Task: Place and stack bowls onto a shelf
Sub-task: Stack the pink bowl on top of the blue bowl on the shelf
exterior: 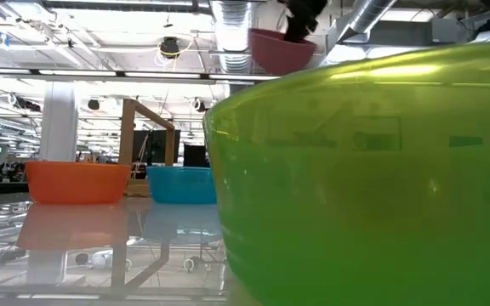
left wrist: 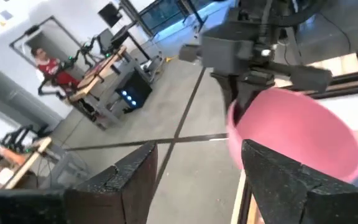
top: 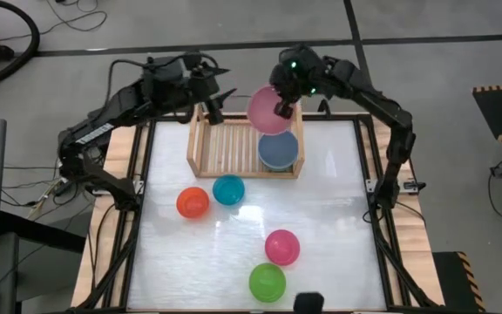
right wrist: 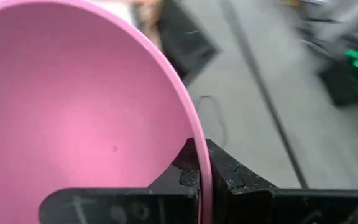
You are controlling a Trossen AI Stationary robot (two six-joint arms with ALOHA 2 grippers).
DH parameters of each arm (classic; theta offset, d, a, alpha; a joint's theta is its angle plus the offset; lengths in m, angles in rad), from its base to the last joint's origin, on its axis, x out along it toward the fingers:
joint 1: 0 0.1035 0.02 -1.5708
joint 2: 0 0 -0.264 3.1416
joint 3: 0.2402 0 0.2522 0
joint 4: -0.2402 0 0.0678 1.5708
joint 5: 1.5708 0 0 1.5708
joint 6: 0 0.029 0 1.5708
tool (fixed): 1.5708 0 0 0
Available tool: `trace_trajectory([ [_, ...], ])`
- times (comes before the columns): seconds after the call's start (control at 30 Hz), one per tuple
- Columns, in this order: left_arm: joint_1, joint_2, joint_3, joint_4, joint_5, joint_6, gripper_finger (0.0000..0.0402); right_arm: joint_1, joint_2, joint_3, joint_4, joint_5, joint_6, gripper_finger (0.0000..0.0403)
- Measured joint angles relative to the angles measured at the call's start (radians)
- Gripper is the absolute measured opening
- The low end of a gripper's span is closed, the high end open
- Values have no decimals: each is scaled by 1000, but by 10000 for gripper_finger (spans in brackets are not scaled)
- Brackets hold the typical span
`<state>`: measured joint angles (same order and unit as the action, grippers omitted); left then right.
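Observation:
My right gripper (top: pixel 281 108) is shut on a pink bowl (top: pixel 267 110), held in the air over the right end of the wooden shelf (top: pixel 225 144). Below it a blue bowl (top: pixel 278 150) rests on the shelf's slats. The low view shows the pink bowl (exterior: pixel 281 49) high above the table. My left gripper (top: pixel 213 98) hovers open over the shelf's far left corner and touches nothing; its wrist view looks at the pink bowl (left wrist: pixel 297 134). Orange (top: pixel 193 202), teal (top: pixel 228 189), magenta (top: pixel 281 247) and lime green (top: pixel 267 283) bowls stand on the table. My right gripper holds the pink bowl by its rim (right wrist: pixel 199 155), on the side toward the table's right edge. The rim is pinched with one finger (right wrist: pixel 117 204) inside the bowl and one finger (right wrist: pixel 232 177) outside. The bowl is lifted clear, above the shelf.
The shelf's left and middle slats (top: pixel 225 148) lie bare. The lime green bowl (exterior: pixel 373 170) fills most of the low view, with the orange (exterior: pixel 76 181) and teal (exterior: pixel 181 183) bowls beyond it. A person (left wrist: pixel 45 65) stands far off in the room.

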<state>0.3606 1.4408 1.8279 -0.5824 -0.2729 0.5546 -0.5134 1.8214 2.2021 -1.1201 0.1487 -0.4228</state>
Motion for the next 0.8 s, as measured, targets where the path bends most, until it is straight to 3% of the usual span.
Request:
trace_trajectory([
  [0.13,0,-56,0,-66,-1,-71,221,-90,17,0,-86,-227,-202,25],
  [0.27,0,-101,0,-136,-2,-134,221,-130,74,-2,-126,-379,-276,25],
  [0.5,2,-143,0,-208,-15,-187,222,-117,198,-1,-148,-408,-407,25],
  [0.8,4,-135,0,-223,-55,-196,222,-96,262,-1,-143,-475,-534,25],
])
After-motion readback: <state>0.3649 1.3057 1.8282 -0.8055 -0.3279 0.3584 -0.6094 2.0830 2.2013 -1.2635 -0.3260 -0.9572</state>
